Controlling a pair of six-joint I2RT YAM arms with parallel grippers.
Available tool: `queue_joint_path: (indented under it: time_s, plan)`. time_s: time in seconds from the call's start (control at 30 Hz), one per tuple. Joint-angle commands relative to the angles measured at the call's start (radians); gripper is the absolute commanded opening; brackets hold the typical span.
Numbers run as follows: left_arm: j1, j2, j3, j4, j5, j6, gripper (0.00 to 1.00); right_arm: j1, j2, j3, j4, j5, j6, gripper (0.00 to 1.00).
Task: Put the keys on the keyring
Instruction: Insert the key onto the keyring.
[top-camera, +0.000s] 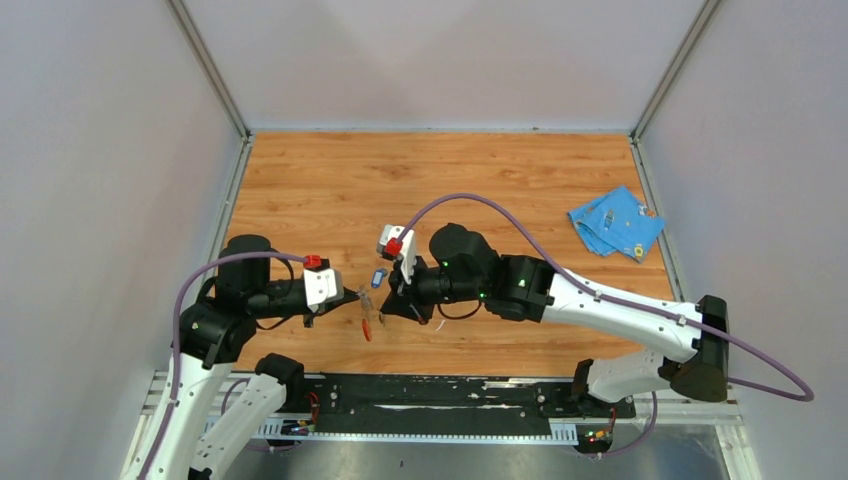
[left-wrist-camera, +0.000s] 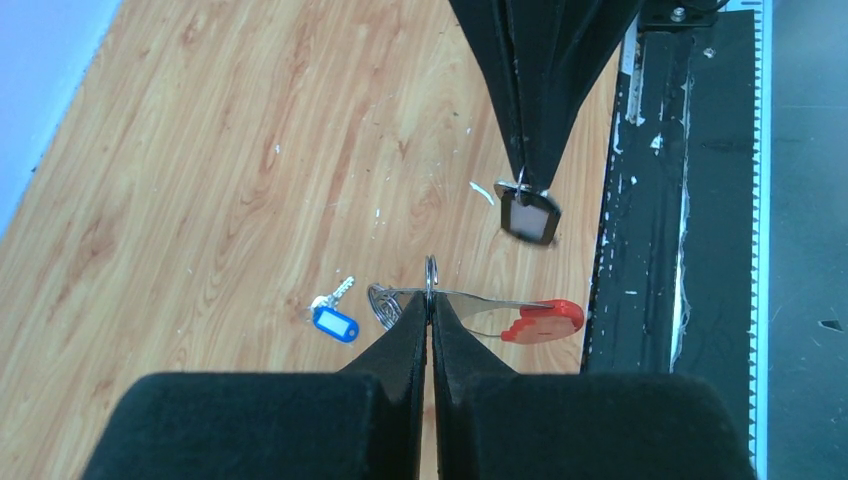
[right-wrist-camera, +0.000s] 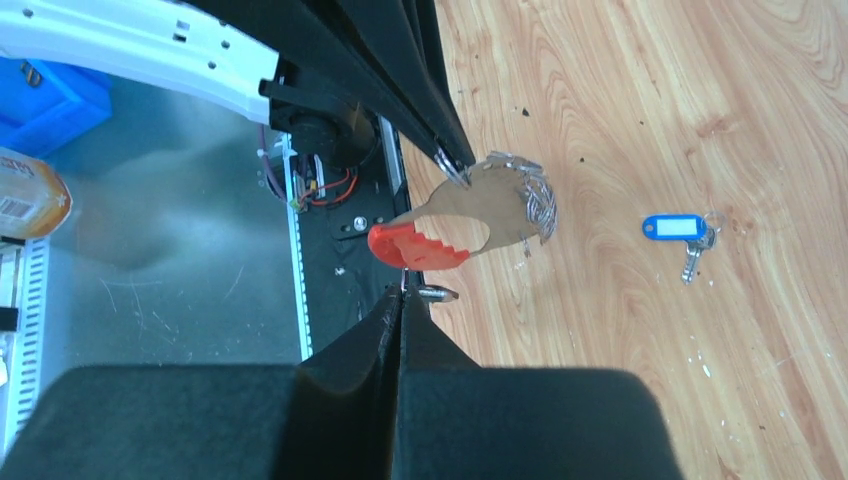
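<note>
My left gripper (left-wrist-camera: 431, 297) is shut on the small metal ring (left-wrist-camera: 431, 272) of the keyring. Its silvery strap with the red end (left-wrist-camera: 545, 320) hangs out sideways well above the table. My right gripper (right-wrist-camera: 403, 292) is shut on the black key (left-wrist-camera: 528, 213), pinching it by its own little ring, and holds it a short way from the keyring, apart from it. The blue key (left-wrist-camera: 335, 323) lies flat on the wood; it also shows in the right wrist view (right-wrist-camera: 680, 228). In the top view the two grippers (top-camera: 352, 297) (top-camera: 385, 312) meet near the front edge.
A crumpled blue cloth (top-camera: 615, 222) lies at the far right of the table. The black base rail (left-wrist-camera: 690, 200) runs along the table's near edge. Grey walls close in the sides and back.
</note>
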Motion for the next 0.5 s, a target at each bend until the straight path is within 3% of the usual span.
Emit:
queue_joint_path:
  time_s: [0.0,0.47]
  plan:
    - [0.003,0.0,0.002,0.013,-0.008,-0.009,0.0,0.014,0.031,0.036,0.075,0.027,0.046,0.0]
    - [0.003,-0.005,-0.009,0.013,-0.015,0.003,0.0,0.014,0.101,0.076,0.142,0.078,0.091,0.0]
